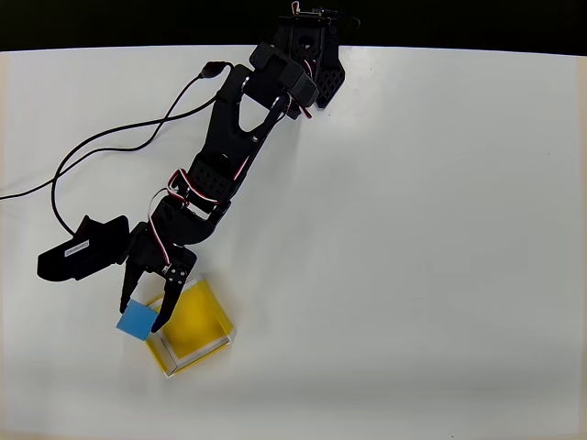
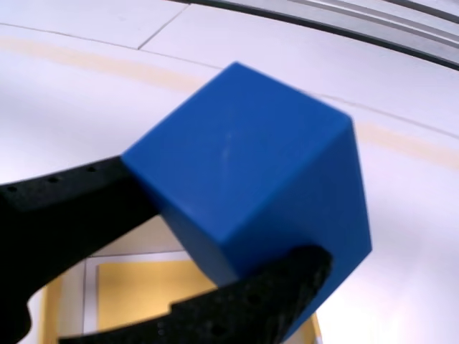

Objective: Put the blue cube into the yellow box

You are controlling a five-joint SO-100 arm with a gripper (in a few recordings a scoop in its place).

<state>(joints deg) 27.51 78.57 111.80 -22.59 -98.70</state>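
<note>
1. The blue cube is clamped between both fingers of the gripper — closed on its sides.
2. It is held just beside the yellow box — at its left corner in the overhead view.

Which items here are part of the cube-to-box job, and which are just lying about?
Job:
blue cube, held between the fingers of the gripper
yellow box, open-topped, beside the cube

Lying about:
black cable trailing across the white table

The cube sits in the claw, just left of the box.
</note>
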